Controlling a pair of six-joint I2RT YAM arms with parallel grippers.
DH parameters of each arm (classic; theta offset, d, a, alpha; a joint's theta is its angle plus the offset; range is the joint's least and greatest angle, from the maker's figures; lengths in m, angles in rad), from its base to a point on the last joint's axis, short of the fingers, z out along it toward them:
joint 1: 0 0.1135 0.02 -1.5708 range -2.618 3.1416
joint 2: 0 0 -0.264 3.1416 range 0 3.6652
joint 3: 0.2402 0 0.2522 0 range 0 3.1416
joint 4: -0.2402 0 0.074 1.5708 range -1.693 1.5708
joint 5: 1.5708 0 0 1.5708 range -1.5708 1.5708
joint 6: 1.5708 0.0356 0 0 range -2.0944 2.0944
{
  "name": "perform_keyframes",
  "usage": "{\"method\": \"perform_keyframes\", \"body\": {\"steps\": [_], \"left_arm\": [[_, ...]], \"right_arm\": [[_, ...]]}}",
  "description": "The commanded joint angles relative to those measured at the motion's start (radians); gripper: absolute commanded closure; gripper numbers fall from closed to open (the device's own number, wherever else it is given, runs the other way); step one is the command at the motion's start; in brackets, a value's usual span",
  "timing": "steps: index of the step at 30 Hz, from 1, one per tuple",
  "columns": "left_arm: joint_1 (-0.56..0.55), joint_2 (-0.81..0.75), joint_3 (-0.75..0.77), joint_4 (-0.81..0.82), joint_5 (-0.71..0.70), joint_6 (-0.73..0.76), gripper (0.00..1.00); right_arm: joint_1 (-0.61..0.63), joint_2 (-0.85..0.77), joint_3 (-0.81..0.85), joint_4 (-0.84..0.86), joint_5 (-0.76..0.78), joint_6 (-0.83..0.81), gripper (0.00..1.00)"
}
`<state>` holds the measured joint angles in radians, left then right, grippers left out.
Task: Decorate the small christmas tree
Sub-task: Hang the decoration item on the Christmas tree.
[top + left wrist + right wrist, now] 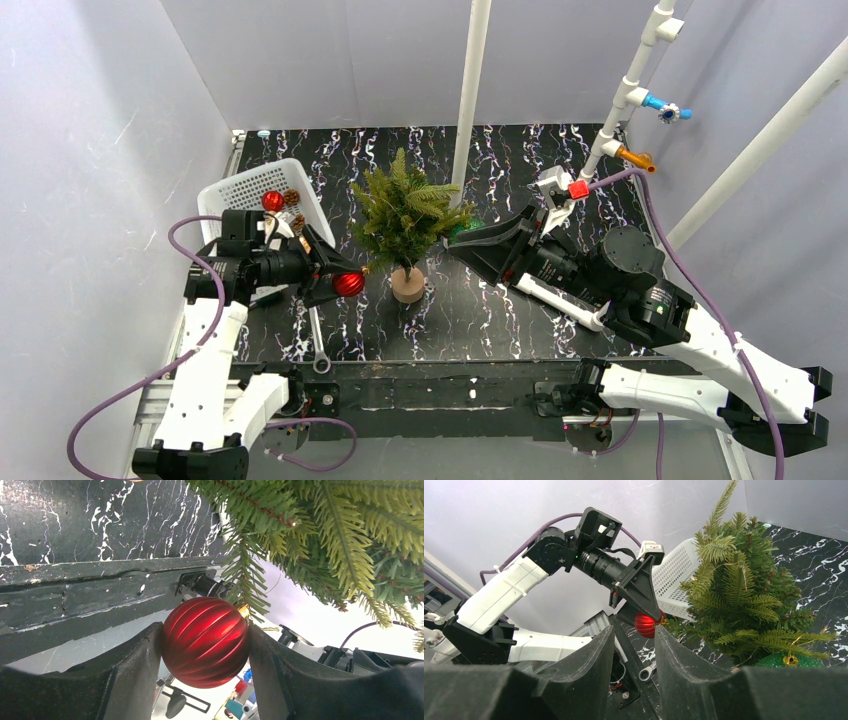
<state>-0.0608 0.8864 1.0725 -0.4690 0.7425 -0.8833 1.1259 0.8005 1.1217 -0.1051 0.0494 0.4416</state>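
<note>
The small christmas tree (405, 212) stands upright on its round tan base (407, 286) in the middle of the black marbled table. My left gripper (345, 281) is shut on a red ribbed ball ornament (206, 642), held just left of the tree's lower branches (320, 535), its gold cap at the needle tips. The ball also shows in the right wrist view (647, 624). My right gripper (634, 632) is open and empty, just right of the tree (460, 242). A green glitter ornament (785, 661) with a gold cap sits under the lower right branches.
A white basket (236, 189) at the back left holds another red ball (272, 201) and pine cones (291, 197). A wrench (318, 345) lies near the table's front edge. A white post (468, 100) stands behind the tree, and pipes with coloured fittings (630, 100) at the back right.
</note>
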Motion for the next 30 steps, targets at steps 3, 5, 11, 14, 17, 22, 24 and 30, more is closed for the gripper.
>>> {"method": "perform_keyframes", "body": {"steps": [3, 5, 11, 14, 17, 22, 24, 30], "left_arm": [[0.007, -0.011, -0.046, 0.003, 0.055, -0.029, 1.0], [0.007, -0.013, -0.052, 0.01, 0.06, -0.033, 1.0], [0.007, -0.016, -0.059, 0.018, 0.07, -0.035, 1.0], [0.007, -0.018, -0.063, 0.02, 0.072, -0.036, 1.0], [0.007, -0.018, -0.061, 0.008, 0.069, -0.031, 1.0], [0.007, -0.023, -0.029, -0.057, 0.039, 0.013, 0.83], [0.006, -0.025, -0.004, -0.089, 0.021, 0.037, 0.74], [0.006, -0.025, 0.035, -0.128, 0.0, 0.069, 0.39]], "right_arm": [[-0.003, 0.006, 0.026, 0.049, -0.006, 0.005, 0.57], [-0.003, 0.01, 0.027, 0.051, -0.009, 0.008, 0.57], [-0.003, 0.02, 0.032, 0.054, -0.021, 0.014, 0.57], [-0.002, 0.022, 0.032, 0.054, -0.022, 0.015, 0.57], [-0.003, 0.023, 0.033, 0.054, -0.024, 0.019, 0.57], [-0.003, 0.028, 0.038, 0.054, -0.033, 0.022, 0.57], [-0.003, 0.031, 0.041, 0.054, -0.035, 0.022, 0.57], [-0.002, 0.043, 0.049, 0.059, -0.042, 0.029, 0.57]]}}
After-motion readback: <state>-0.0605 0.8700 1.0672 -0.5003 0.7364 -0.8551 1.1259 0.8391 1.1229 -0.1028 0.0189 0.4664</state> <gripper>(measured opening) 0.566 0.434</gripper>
